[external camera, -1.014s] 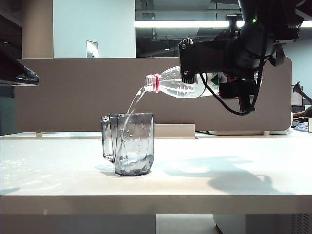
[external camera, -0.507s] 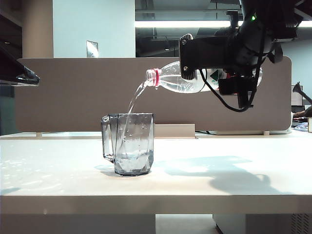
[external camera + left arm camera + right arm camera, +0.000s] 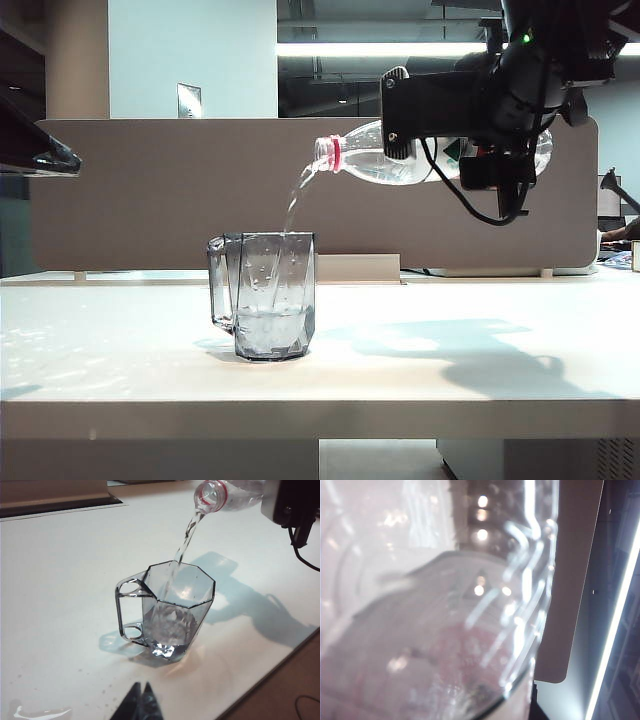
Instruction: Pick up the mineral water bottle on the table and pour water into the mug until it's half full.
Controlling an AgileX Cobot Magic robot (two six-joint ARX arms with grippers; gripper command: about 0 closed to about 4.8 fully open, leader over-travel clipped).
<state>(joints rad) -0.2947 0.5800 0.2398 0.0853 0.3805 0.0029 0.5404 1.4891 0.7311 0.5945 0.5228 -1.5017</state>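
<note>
My right gripper [image 3: 405, 125] is shut on the mineral water bottle [image 3: 362, 162] and holds it nearly level high over the table [image 3: 450, 370], red neck ring toward the mug. A thin stream of water [image 3: 298, 195] falls from the bottle's mouth into the smoky grey faceted mug [image 3: 272, 295], whose lower part holds water. In the left wrist view the mug [image 3: 170, 615] stands ahead of my left gripper [image 3: 141, 692], which is shut and empty, apart from the mug. The bottle [image 3: 225, 492] pours from above. In the right wrist view the bottle [image 3: 435, 620] fills the picture and hides the fingers.
A grey-brown partition panel [image 3: 150, 190] stands upright behind the table. Small drops and a wet streak [image 3: 45, 712] lie on the tabletop near my left gripper. The table's edge [image 3: 280, 660] runs close to the mug on one side.
The bottle and right gripper have shifted right and slightly up, the bottle's mouth now over the mug's right half. The stream has kept flowing and the water in the mug has risen.
</note>
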